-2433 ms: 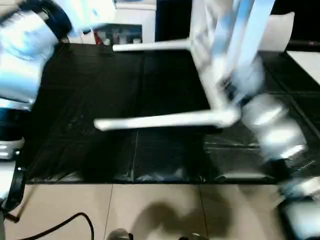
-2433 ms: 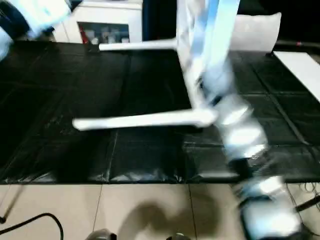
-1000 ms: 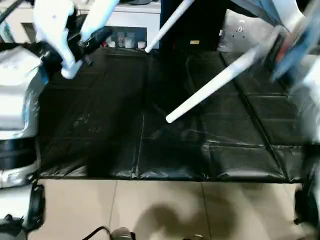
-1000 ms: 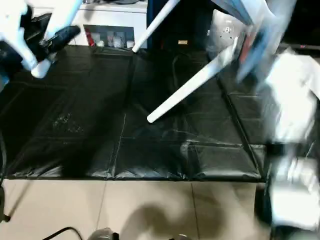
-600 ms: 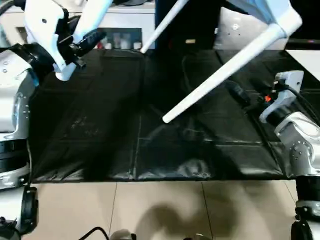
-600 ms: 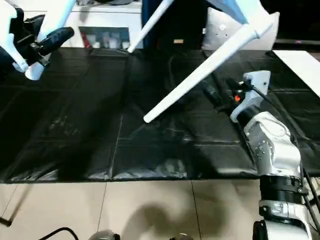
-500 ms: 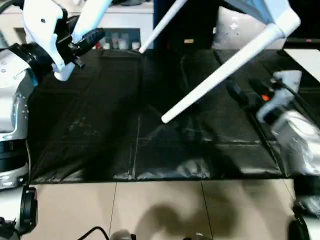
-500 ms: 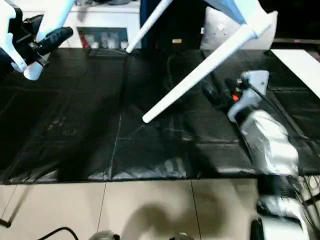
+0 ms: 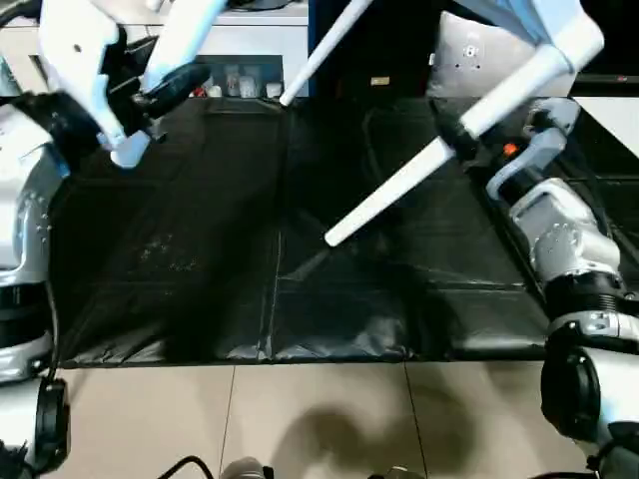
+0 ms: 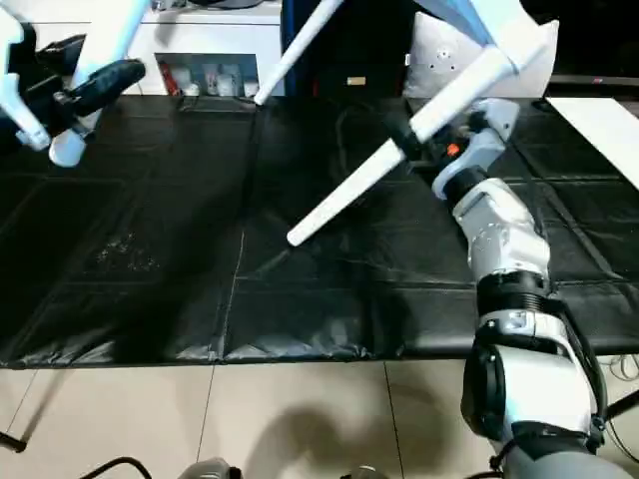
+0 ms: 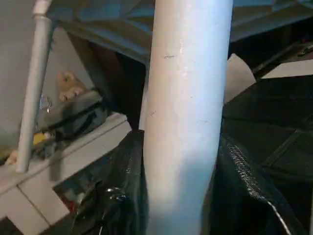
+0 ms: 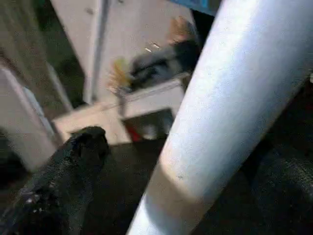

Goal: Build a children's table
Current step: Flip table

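The children's table [image 9: 559, 30] is held up in the air above the black-covered work table [image 9: 250, 259], tipped so that its white top sits at the far right, high over the work surface, and its tapered legs slant down and to the left. One leg, the right leg [image 10: 389, 160], runs from a corner socket at the far right down to a free rounded tip over the middle of the black cover; whether that tip touches the cover cannot be told. A second, far leg [image 9: 324, 52] slants from the top centre down towards the far edge of the work table. A third, the left leg [image 9: 165, 65], descends at the far left.

The left gripper [image 9: 150, 95] is closed around the left leg near its lower end (the left wrist view shows the black fingers [image 11: 124, 196] pressed to either side of the white tube). The right gripper [image 10: 414, 140] stands with its jaws spread wide around the middle of the right leg; in the right wrist view one black finger [image 12: 73, 166] stands well apart from the leg, while contact on the other side cannot be told.

Beyond the far edge of the work table stands a white cabinet [image 9: 250, 45]. Nearer, a tiled floor [image 9: 300, 419] lies below the work table's near edge.
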